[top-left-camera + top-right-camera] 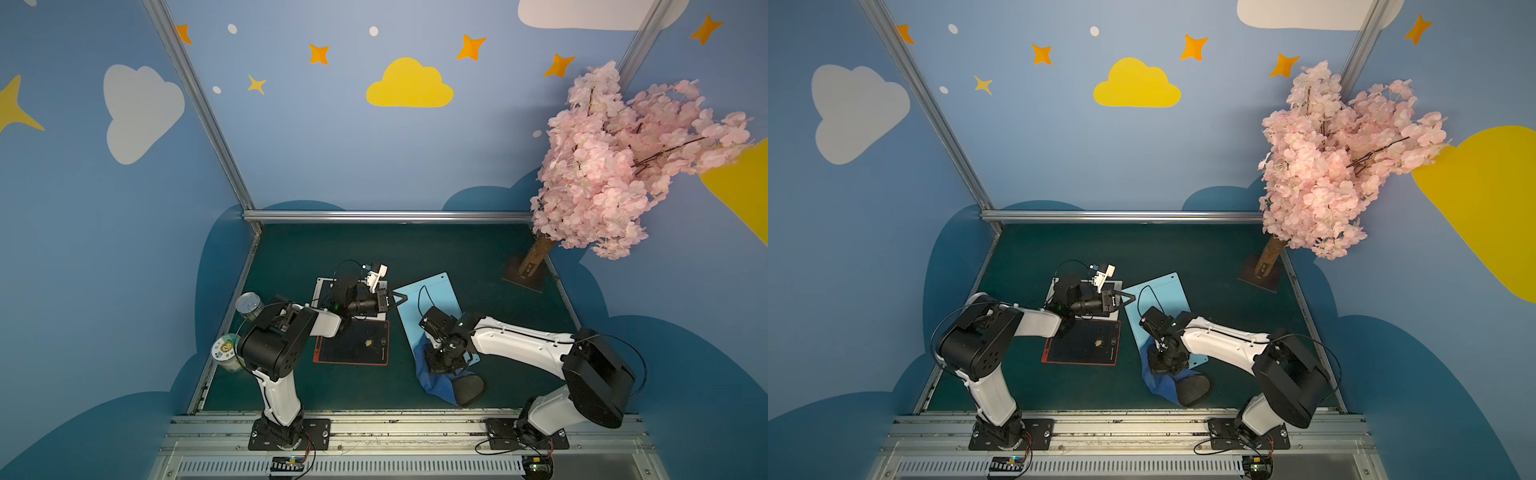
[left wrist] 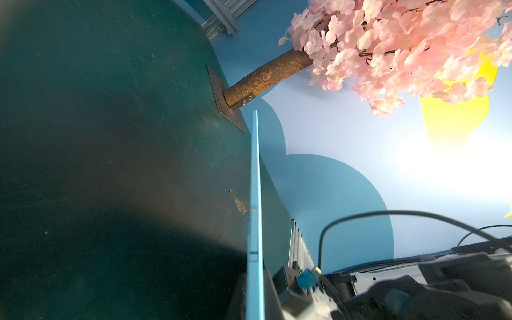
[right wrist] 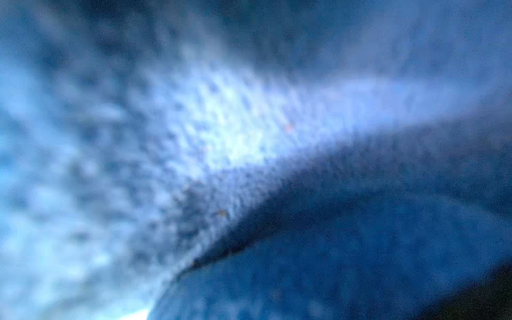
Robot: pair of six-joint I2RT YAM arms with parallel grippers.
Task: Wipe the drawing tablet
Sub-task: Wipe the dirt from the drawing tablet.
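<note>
The light blue drawing tablet (image 1: 436, 291) lies at an angle in the middle of the green table in both top views (image 1: 1167, 291). My left gripper (image 1: 395, 298) is shut on its far left corner. In the left wrist view the tablet's thin edge (image 2: 255, 194) runs between the dark fingers (image 2: 270, 291). A dark blue cloth (image 1: 436, 386) is bunched over the tablet's near end. My right gripper (image 1: 440, 363) points down into it, shut on the cloth. The cloth (image 3: 332, 249) fills the right wrist view and hides the jaws there.
A red-framed black tablet (image 1: 357, 345) with a yellowish spot lies left of the blue one. A white-framed tablet (image 1: 326, 286) sits behind it under my left arm. Two jars (image 1: 248, 303) (image 1: 226, 353) stand at the left edge. A pink blossom tree's trunk (image 1: 534, 257) stands at the back right.
</note>
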